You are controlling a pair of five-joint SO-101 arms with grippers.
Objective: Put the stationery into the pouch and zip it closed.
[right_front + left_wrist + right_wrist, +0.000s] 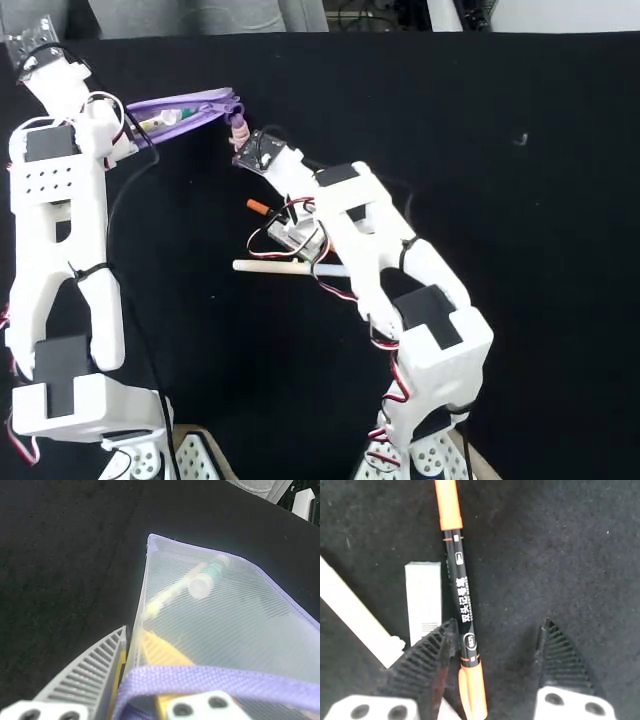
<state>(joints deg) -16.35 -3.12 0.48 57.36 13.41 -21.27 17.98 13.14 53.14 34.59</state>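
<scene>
Currently, high view: left arm runs up the left edge of the frame, and the left claw (130, 125) is clamped on one end of the purple pouch (190, 105) at upper left. The pouch is held edge-on over the black table (520, 250). The right arm rises from bottom centre and folds above the loose stationery at mid-frame: the marker (258, 207) with its orange cap, and the white stick (275, 267) lower down.

Left wrist view: the pouch (225, 620) wall is translucent, and a pen-like item (200, 586) with a round pale end lies inside.

Right wrist view: right claw (499, 625) has its jaws spread and grips nothing. The marker (460, 595) lies just beside one finger (427, 660). A white block (423, 600) lies beside the marker, and the white stick (355, 615) is at the left edge.
</scene>
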